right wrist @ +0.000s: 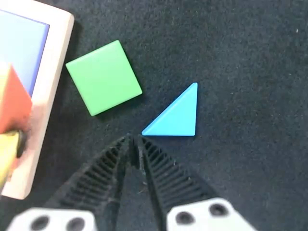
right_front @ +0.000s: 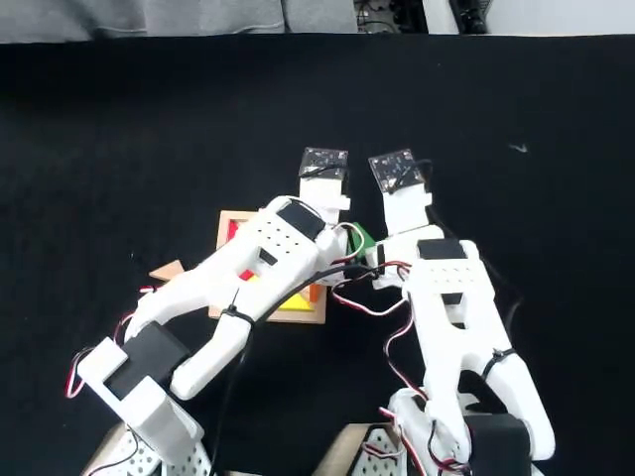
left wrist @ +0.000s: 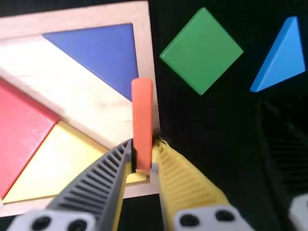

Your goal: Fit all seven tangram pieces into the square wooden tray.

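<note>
The square wooden tray [left wrist: 144, 57] holds a dark blue triangle [left wrist: 103, 50], a red triangle [left wrist: 21, 132] and a yellow triangle [left wrist: 62, 163], with bare wood between them. My left gripper [left wrist: 143, 155] is shut on an orange piece [left wrist: 142, 120], held on edge over the tray's inner edge by its rim. A green square [right wrist: 103, 77] and a light blue triangle [right wrist: 177, 114] lie on the black cloth beside the tray. My right gripper [right wrist: 134, 139] is shut and holds nothing, its tips just short of the light blue triangle's corner.
In the high view the left arm [right_front: 268, 248] lies across the tray [right_front: 226, 220] and the right arm [right_front: 451, 297] stands close beside it. A peach-coloured piece [right_front: 169, 270] rests on the cloth on the tray's other side. Black cloth covers the table.
</note>
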